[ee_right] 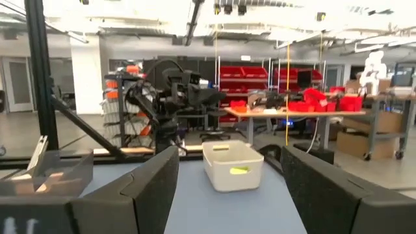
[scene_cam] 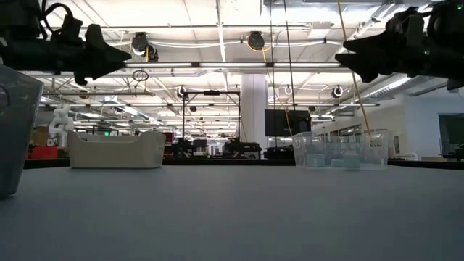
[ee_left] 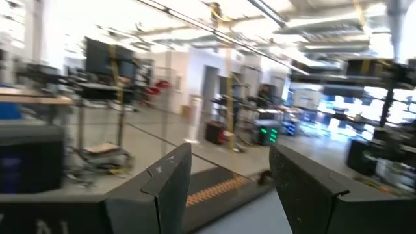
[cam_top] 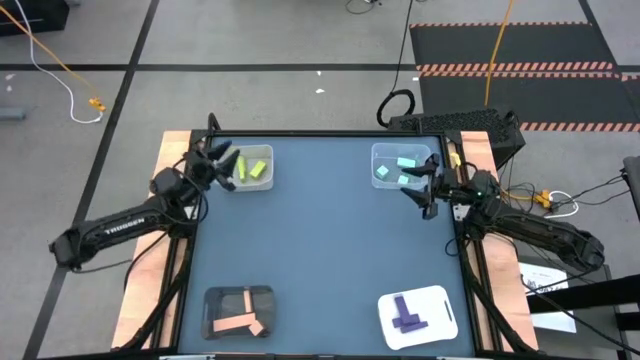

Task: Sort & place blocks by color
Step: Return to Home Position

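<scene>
Purple blocks (cam_top: 406,313) lie well apart from the seemingly spread right tool (cam_top: 420,189).

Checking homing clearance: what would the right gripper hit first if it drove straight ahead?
Nothing close. The right gripper points across the table toward the tray of yellow-green blocks; held high, it might clear that and meet the left arm.

a robotics lab or workshop: beyond the counter (cam_top: 320,230), racks of red parts bins (ee_right: 250,75), a white pillar (scene_cam: 254,109), strip lights (scene_cam: 181,14) overhead; hazard-striped floor mats (cam_top: 500,45) just past it.
</scene>
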